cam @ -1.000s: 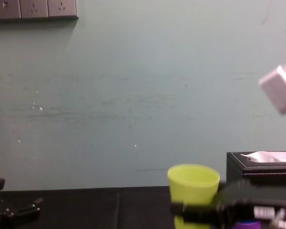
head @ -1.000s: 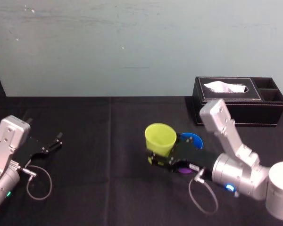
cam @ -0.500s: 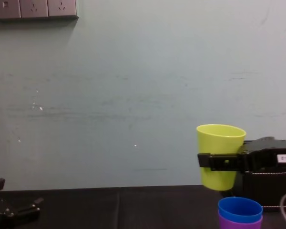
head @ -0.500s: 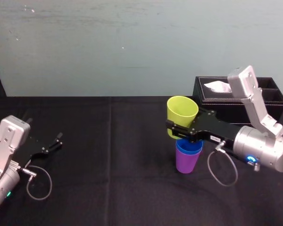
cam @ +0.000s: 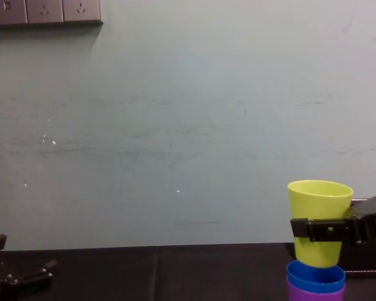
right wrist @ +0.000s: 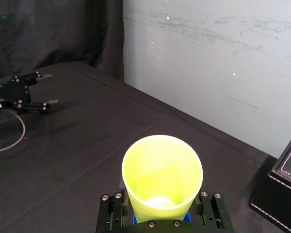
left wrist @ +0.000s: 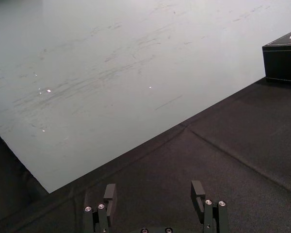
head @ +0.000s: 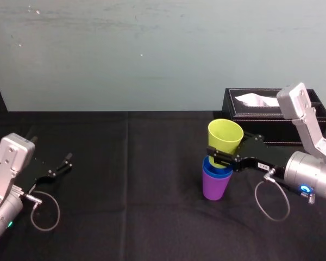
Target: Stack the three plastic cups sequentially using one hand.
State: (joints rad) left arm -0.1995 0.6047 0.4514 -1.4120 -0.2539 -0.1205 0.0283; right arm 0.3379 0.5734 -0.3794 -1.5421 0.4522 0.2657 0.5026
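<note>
The left tool point(left wrist: 153, 189) hovers above the black table point(head: 125, 217) far to the left, jaws apart, holding nothing. The right tool point(head: 223, 156) is clamped around the upright yellow-green cup point(head: 225, 136). Directly beneath that tool, the blue cup point(cam: 315, 274) sits nested in the purple cup point(head: 212, 188). If the held cup is off-centre, its base could catch the blue rim and topple both cups. Whether base and rim already touch is unclear, and the chest view cuts off the purple cup's lower part.
</note>
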